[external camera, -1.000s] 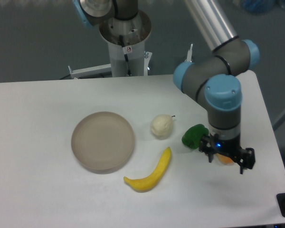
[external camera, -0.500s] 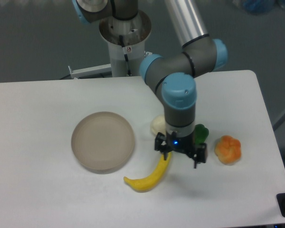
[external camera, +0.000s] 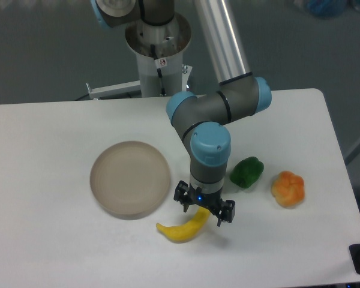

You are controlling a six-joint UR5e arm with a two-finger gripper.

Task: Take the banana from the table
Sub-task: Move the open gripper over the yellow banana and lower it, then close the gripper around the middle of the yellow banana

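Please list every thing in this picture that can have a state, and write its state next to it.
banana: lying on the table, upper end hidden under the gripper, not lifted
gripper: open, above the banana's upper end
plate: empty, flat on the table
green pepper: resting on the table
orange fruit: resting on the table, right of the pepper
table: bearing all of these

Nothing legible — only a small red-marked sticker on the robot base [external camera: 158, 45], too blurred to read.
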